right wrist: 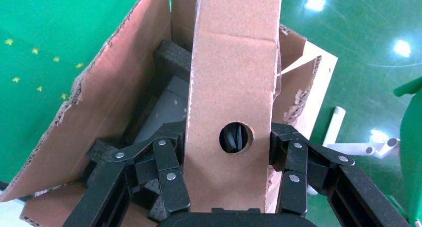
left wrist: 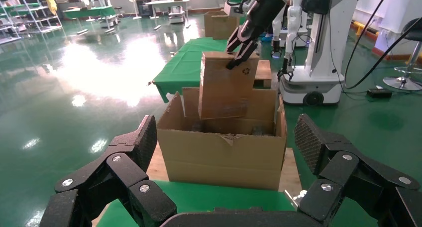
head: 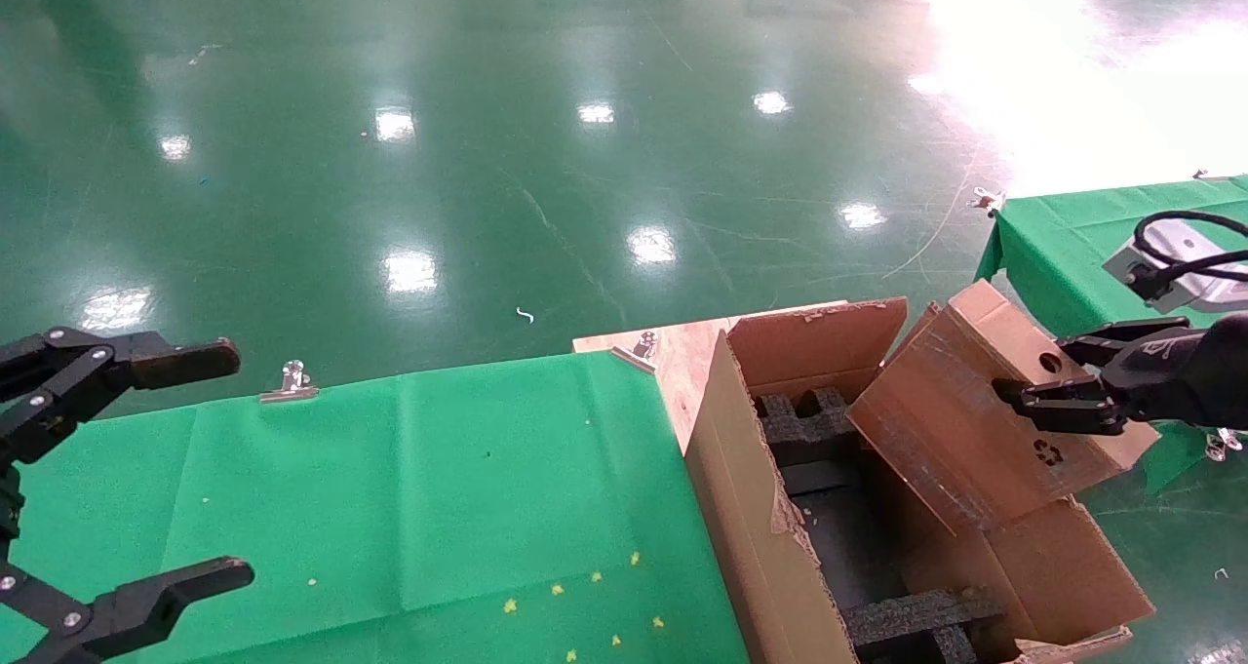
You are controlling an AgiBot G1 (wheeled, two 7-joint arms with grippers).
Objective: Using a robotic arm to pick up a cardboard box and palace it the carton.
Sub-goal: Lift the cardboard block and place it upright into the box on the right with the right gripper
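My right gripper (head: 1035, 370) is shut on the cardboard box (head: 975, 420), a flat brown box with a round hole and a recycling mark. The box hangs tilted over the open carton (head: 741, 508), its lower end just inside the ragged flaps. The right wrist view shows the fingers (right wrist: 171, 152) pressing both broad sides of the cardboard box (right wrist: 231, 87), with black foam inserts (right wrist: 171, 60) in the carton (right wrist: 114, 102) beneath. My left gripper (head: 234, 464) stands open and empty over the green table's left end. It faces the carton (left wrist: 219, 157) and the box (left wrist: 226, 87).
The carton stands on a wooden board (head: 682, 352) at the right end of the green cloth table (head: 390, 469). Metal clips (head: 291, 379) hold the cloth's far edge. A second green table (head: 1072, 235) lies behind my right arm. White pipe pieces (right wrist: 336, 125) lie on the floor.
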